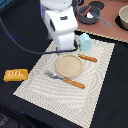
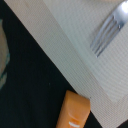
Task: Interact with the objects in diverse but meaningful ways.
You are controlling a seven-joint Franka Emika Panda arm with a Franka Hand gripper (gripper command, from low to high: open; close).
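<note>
On the pale placemat point(image 1: 95, 70) sits a tan plate point(image 1: 68, 65), bare, between fork point(image 1: 64, 79) and knife point(image 1: 87, 58). Blue carton point(image 1: 85, 42) stands beside; bread loaf point(image 1: 15, 75) lies on the dark table point(image 1: 112, 95). Hand's opening: wide.

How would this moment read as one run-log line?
arm: above placemat | claw: open | bread loaf: off mat | carton: beside plate

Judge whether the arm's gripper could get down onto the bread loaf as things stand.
Probably yes: the bread loaf lies alone on the dark table, off the placemat, with nothing over it.
</note>
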